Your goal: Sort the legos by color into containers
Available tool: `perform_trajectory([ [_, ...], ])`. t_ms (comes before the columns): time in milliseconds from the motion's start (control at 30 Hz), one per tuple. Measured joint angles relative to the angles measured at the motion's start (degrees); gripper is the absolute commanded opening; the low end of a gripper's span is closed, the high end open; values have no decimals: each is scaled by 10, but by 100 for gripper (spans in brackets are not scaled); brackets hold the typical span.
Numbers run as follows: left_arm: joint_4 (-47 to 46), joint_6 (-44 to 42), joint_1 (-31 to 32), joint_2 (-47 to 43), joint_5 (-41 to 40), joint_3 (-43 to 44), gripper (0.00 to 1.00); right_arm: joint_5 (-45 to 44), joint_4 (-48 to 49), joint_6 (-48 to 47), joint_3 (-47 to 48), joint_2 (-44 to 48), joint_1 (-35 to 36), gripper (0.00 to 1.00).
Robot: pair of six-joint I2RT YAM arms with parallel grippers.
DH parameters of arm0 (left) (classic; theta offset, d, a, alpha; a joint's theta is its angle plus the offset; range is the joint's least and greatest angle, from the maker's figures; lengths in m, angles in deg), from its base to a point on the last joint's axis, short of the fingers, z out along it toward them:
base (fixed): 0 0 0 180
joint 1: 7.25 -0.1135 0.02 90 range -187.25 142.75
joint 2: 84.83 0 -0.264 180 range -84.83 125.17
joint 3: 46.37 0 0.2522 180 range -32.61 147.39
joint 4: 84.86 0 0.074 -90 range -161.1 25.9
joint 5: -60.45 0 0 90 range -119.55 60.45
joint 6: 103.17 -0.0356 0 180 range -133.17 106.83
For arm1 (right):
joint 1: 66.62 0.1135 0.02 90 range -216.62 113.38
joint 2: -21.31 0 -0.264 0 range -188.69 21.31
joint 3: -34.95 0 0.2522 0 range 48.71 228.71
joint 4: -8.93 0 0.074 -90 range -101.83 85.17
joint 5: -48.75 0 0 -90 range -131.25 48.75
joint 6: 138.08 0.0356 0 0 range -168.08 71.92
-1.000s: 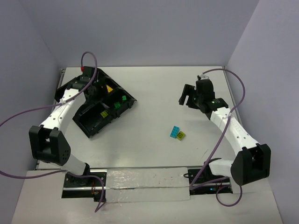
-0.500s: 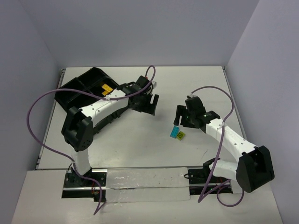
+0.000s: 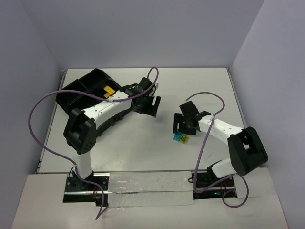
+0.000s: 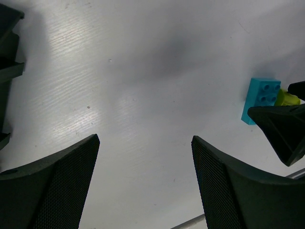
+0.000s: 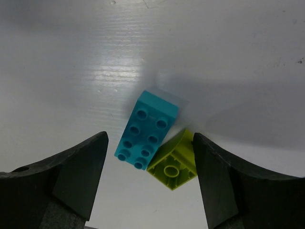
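A cyan lego (image 5: pixel 147 131) lies studs up on the white table, touching a lime green lego (image 5: pixel 175 162) that rests with its hollow underside showing. My right gripper (image 5: pixel 148 138) hangs open just above them, one finger on each side of the pair, touching neither. From above, the cyan lego (image 3: pixel 178 138) and the lime one (image 3: pixel 185 139) sit just below the right gripper (image 3: pixel 181 127). My left gripper (image 3: pixel 152 105) is open and empty over bare table at centre. The black containers tray (image 3: pixel 78 88) stands at the back left with a yellow lego (image 3: pixel 108 90) inside.
The left arm lies across the tray's near side and hides part of it. In the left wrist view the cyan lego (image 4: pixel 261 98) and a right finger (image 4: pixel 283 131) show at the right edge, the tray (image 4: pixel 7 47) at the left. Grey walls enclose the table.
The left arm swung from the tray out to the table's centre. The right gripper came down and inward until it straddled the cyan and lime legos. Both narrowed slightly.
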Motion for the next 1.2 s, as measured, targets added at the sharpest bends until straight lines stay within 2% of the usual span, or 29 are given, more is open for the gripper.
perform_trajectory([
  [167, 1, 4, -19, -1, -15, 0, 86, 7, 19, -5, 8, -44, 8, 68],
  [367, 0, 8, -78, -23, -22, 0, 86, 16, 28, -12, 40, -81, 31, 58],
  [433, 0, 9, -95, -35, -26, 0, 86, 16, 29, -17, 65, -105, 43, 52],
  [600, -1, 11, -105, -53, -30, -1, 86, 19, 30, -26, 108, -141, 73, 28],
  [667, -2, 13, -104, -55, -29, -7, 86, 27, 29, -29, 123, -150, 82, 25],
  [833, 0, 18, -103, -56, -29, -21, 86, 47, 33, -30, 162, -175, 94, 25],
  [933, -1, 19, -103, -59, -28, -27, 87, 56, 35, -30, 186, -189, 99, 29],
  [1067, -2, 23, -103, -63, -28, -31, 89, 60, 35, -37, 251, -231, 112, 57],
  [1133, -2, 26, -103, -63, -27, -33, 90, 60, 38, -39, 284, -252, 117, 65],
  [1200, -2, 29, -103, -63, -27, -34, 92, 60, 43, -39, 306, -267, 121, 68],
])
